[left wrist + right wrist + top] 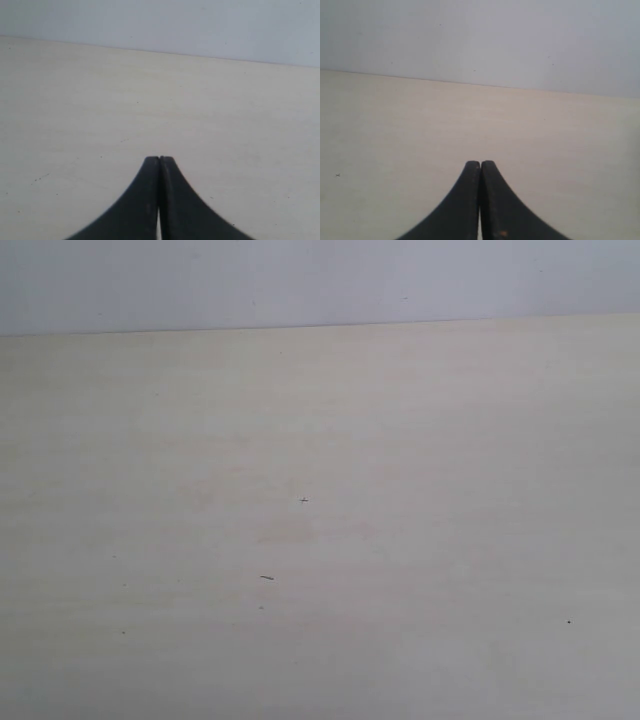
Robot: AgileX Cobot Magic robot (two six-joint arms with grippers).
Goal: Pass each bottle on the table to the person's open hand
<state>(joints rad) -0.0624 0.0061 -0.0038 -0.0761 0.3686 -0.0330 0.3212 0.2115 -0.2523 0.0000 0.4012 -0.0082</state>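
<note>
Beige wood-look table (420,440) fills your exterior view from left to right, marked only by a few dark specks (303,500). None of the bottles, and no open hand, shows in any view. Your left fingers (145,200) are pressed tip to tip with nothing between them, above bare table. Your right fingers (465,200) match, closed and empty. Both look parked rather than mid-handover, likely because nothing is within reach.
</note>
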